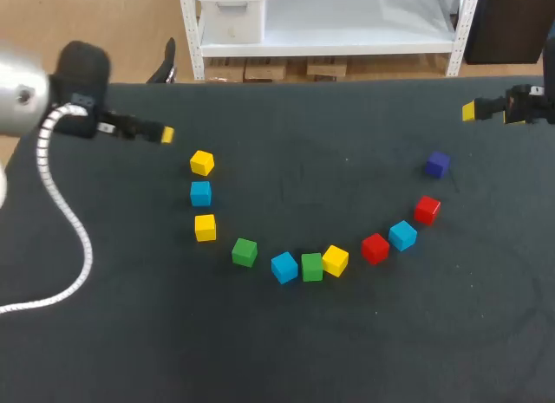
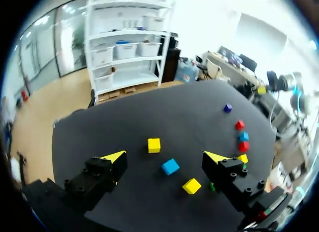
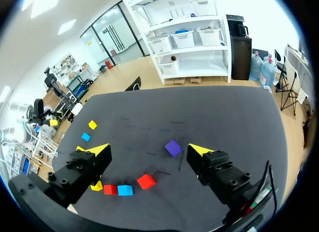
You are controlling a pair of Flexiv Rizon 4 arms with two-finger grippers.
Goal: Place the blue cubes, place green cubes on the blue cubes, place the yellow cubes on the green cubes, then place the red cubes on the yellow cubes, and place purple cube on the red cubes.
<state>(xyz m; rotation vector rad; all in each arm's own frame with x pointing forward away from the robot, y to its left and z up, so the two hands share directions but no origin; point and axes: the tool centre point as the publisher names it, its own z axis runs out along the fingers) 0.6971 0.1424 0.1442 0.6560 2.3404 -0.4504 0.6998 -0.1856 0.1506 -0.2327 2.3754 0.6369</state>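
Note:
The cubes lie in an arc on the black table [image 1: 347, 351]: yellow cube [image 1: 201, 163], blue cube [image 1: 200, 193], yellow cube [image 1: 205, 227], green cube [image 1: 244, 252], blue cube [image 1: 284, 267], green cube [image 1: 312, 267], yellow cube [image 1: 335, 260], red cube [image 1: 375, 248], blue cube [image 1: 401, 235], red cube [image 1: 427, 209] and purple cube [image 1: 437, 165]. None is stacked. My left gripper [image 1: 165, 134] [image 2: 165, 156] hovers open at the arc's left end, holding nothing. Above the far right of the table my right gripper [image 1: 469, 111] [image 3: 149, 149] is open and empty, with the purple cube [image 3: 173, 147] ahead of it.
The table's far edge [image 1: 329, 82] runs just behind both grippers. A white coiled cable [image 1: 65, 212] hangs from my left arm over the table's left part.

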